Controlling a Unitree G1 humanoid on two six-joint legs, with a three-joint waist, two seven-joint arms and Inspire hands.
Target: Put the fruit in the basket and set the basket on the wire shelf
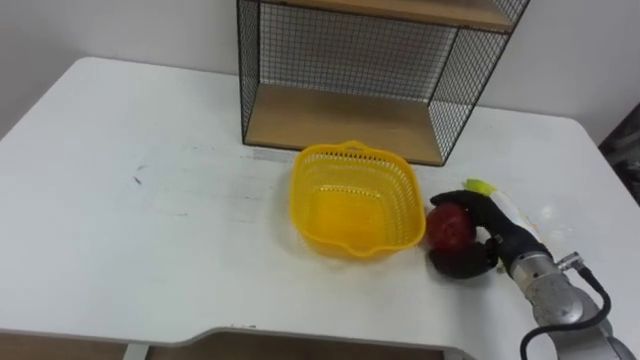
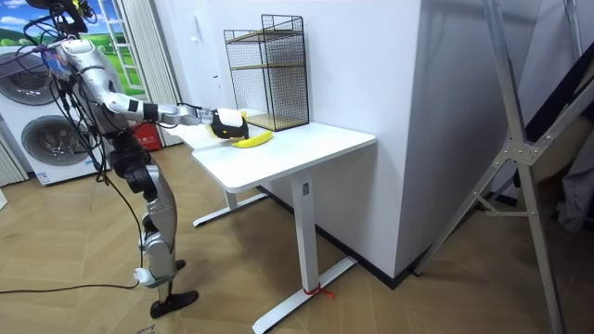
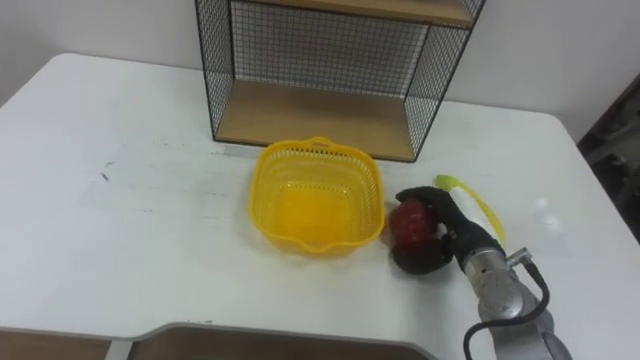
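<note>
The right hand (image 1: 497, 240) reaches in from the table's (image 1: 150, 200) near right corner. Its dark fingers (image 1: 470, 200) curl over the top of a red fruit (image 1: 450, 225), with the thumb closing under its near side, so the fruit is wrapped rather than merely touched. The fruit sits just beside the right wall of the yellow basket (image 1: 392, 185). I cannot tell whether it is already lifted clear of the table surface. That spot suits the job, since only a short lift and a carry toward the table's left edge would bring the fruit over the rim. The fruit is round and has no long axis to speak of, and I cannot make out where its stalk end points. A banana (image 1: 482, 186) lies behind the hand and is partly covered by it. Its long axis runs on a slant from a greenish tip near the basket's far right corner toward the table's right edge. The basket stands upright near the middle of the table, mouth up and empty, with its handle lips facing the far and near edges. Just beyond it, at the far edge, the wire shelf (image 1: 340, 115) presents its open front and bare lower board, ready to take the basket, probably by a straight push away.
</note>
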